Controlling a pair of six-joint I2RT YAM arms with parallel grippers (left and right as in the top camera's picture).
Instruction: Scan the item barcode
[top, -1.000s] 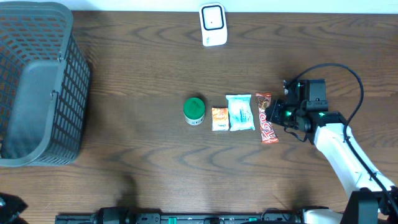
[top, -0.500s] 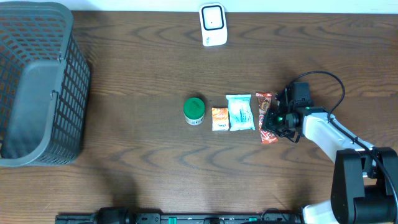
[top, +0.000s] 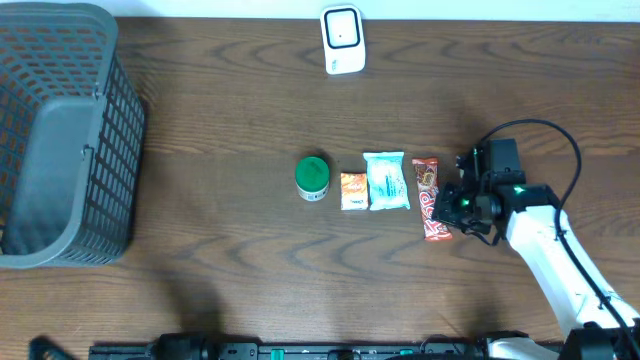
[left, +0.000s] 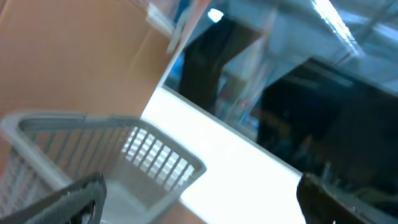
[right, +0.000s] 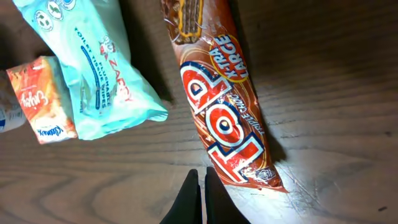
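On the table (top: 220, 120), three packets (top: 386, 181), one tub (top: 312, 177)

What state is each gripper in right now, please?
Left gripper: open, holding nothing.
Right gripper: shut, holding nothing, its tips beside the chocolate bar.

My right arm (top: 552, 250) reaches in from 5 o'clock. Its wrist sits at about 3 o'clock, and my right gripper (top: 447, 206) points toward 9 o'clock, fingers pressed together. My left gripper (left: 199, 186) is spread wide, fingertips at 8 and 4 o'clock in its wrist view.
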